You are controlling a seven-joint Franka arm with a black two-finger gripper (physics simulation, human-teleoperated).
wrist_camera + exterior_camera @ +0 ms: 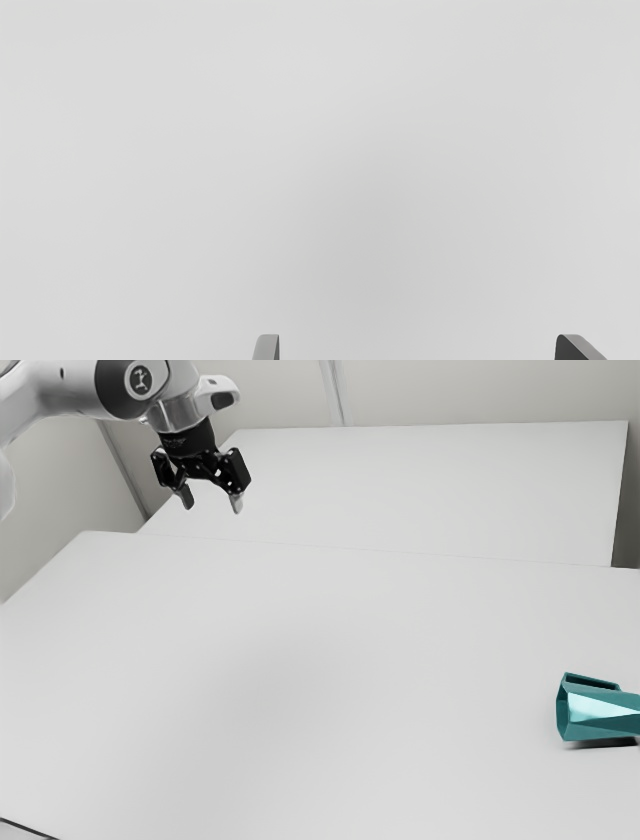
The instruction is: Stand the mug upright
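- While the gripper (pixel 212 504) hangs up in the upper left of the exterior view, the mug (pixel 598 712) is way down at the lower right, teal, faceted, over on its side and cut by the frame's edge.
- Fingers well apart, nothing held between them; the wrist view has pale tabletop beyond the tips.
- Plenty could go wrong from here! It's a long reach across, and a drift in aim could put a fingertip into the mug's side and shove it farther off.
- Those flat facets may check a roll, but a grip off-centre could let it swivel or slip as it's lifted.
- Which end is the mouth? Can't call it from here, and turning it the wrong way would land it upside down.
- Let go with the base tilted, and over it could topple.
- Down to the surface: a broad, pale tabletop (pixel 280 660), smooth, with a dark shadow right under the mug.
- And the room: a second pale slab (pixel 430 485) across the upper part, plain light walls (pixel 270 395) behind, a seam (pixel 332 390) running down near top centre.
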